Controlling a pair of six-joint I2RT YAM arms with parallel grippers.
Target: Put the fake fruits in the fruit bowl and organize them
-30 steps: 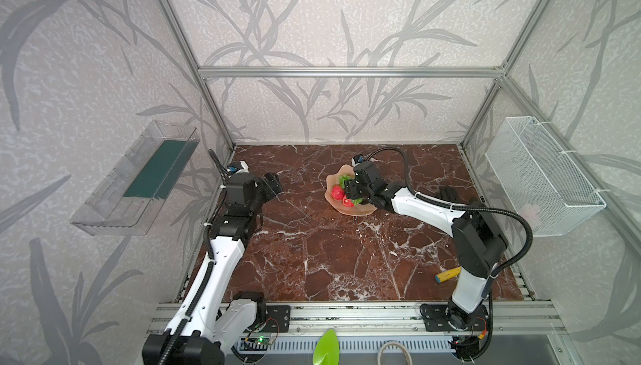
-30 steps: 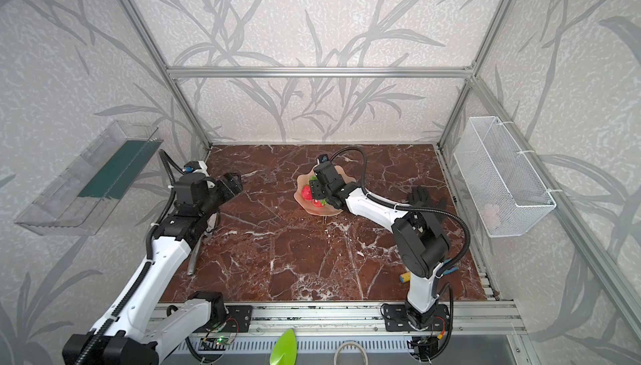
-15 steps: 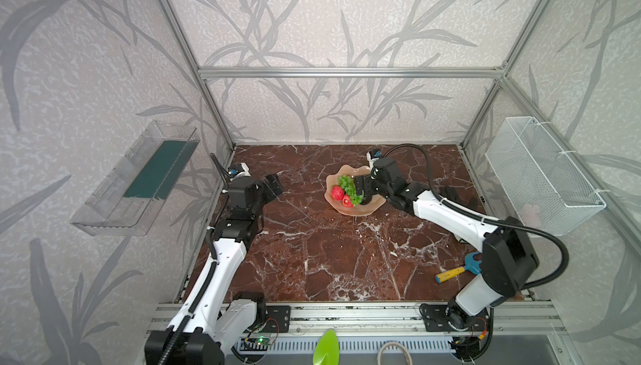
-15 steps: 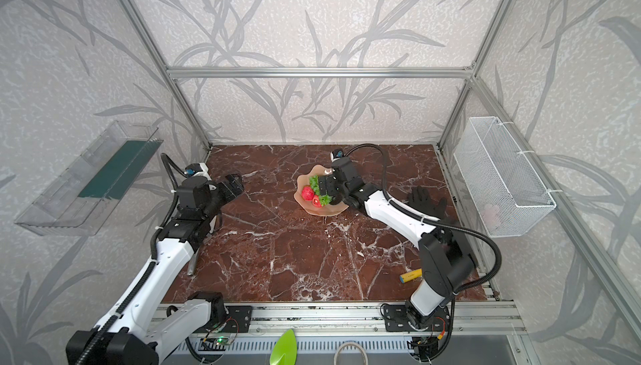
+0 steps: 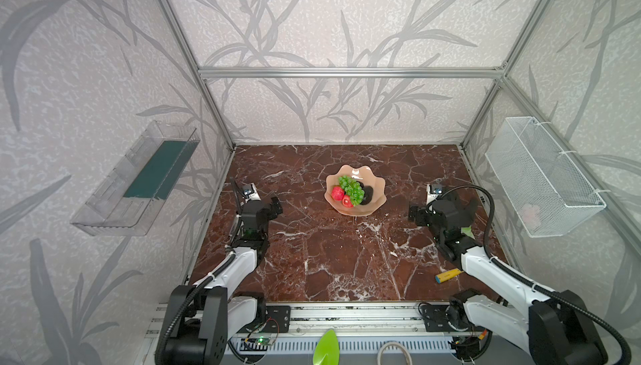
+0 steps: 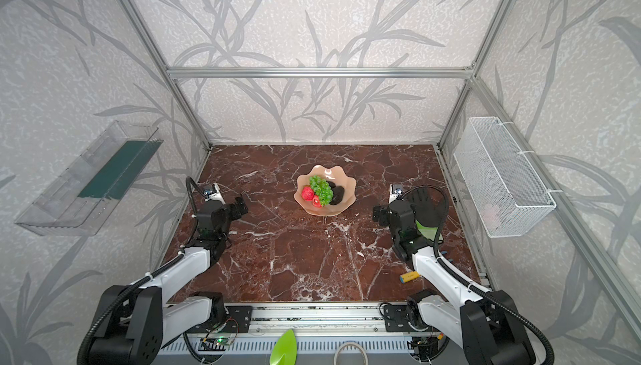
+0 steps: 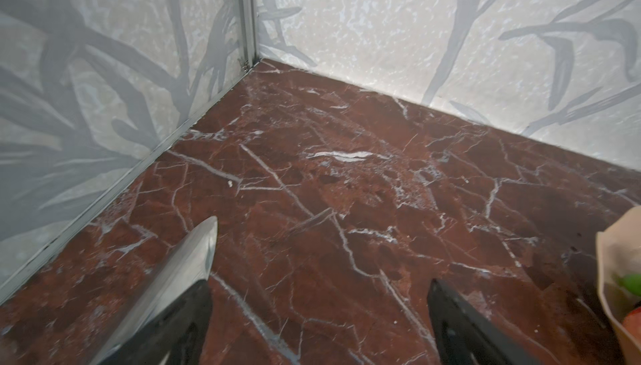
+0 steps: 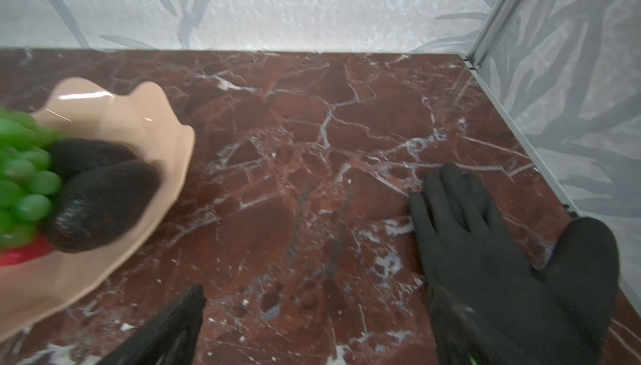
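The peach-pink fruit bowl (image 5: 378,186) stands at the middle back of the marble floor. In it lie the green grapes (image 5: 352,188), two red strawberries (image 5: 337,193) and the dark avocados (image 5: 367,194). My right gripper (image 5: 438,209) hangs open and empty to the bowl's right, apart from it. In the right wrist view the bowl (image 8: 145,120), avocados (image 8: 104,200) and grapes (image 8: 20,172) lie off to one side of the gripper (image 8: 316,290). My left gripper (image 5: 260,205) is open and empty near the left wall. In the left wrist view only bare floor lies between its fingers (image 7: 321,269), and the bowl's rim (image 7: 614,259) shows at the edge.
A black glove (image 8: 485,259) with a green cuff lies flat on the floor under my right gripper. A yellow-handled tool (image 5: 447,275) lies at the front right. A white wire basket (image 5: 541,176) hangs on the right wall and a clear tray (image 5: 138,179) on the left wall.
My right gripper has opened and drawn back from over the bowl to the right side, leaving the grapes in the bowl. The left gripper has opened a little wider and the left arm has moved lower.
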